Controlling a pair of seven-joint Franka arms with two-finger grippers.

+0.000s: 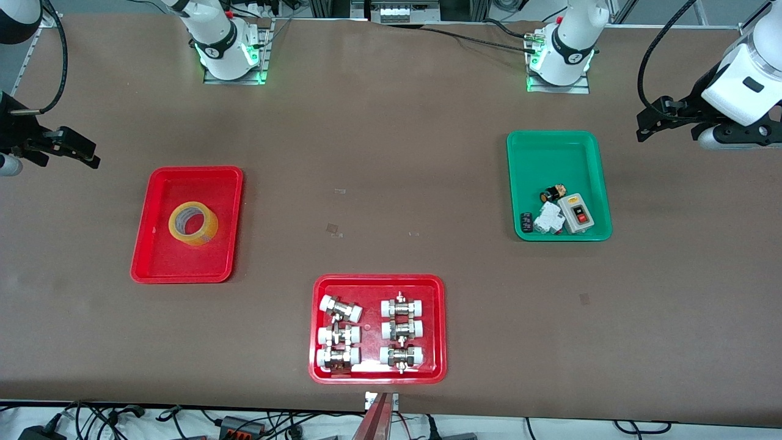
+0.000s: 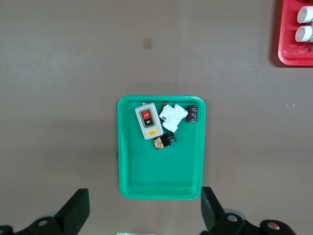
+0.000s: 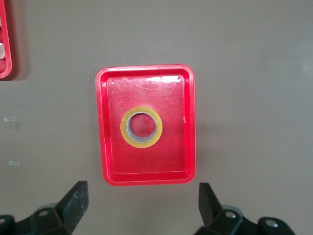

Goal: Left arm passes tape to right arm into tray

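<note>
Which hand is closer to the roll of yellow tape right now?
The right hand: it hangs open above the table beside the red tray holding the tape. The left hand waits open by the green tray.

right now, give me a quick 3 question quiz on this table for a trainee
1. True or false: the tape lies in the red tray at the right arm's end of the table.
2. Which tray is the left gripper over? A. the green tray B. the tray of metal fittings C. none
3. Fill in: both the left gripper and the right gripper have their fingers ____ and hold nothing.

Key: 1. True, it lies flat near the tray's middle. 2. A, the left wrist view looks straight down on it and on the switch box inside. 3. Open.
</note>
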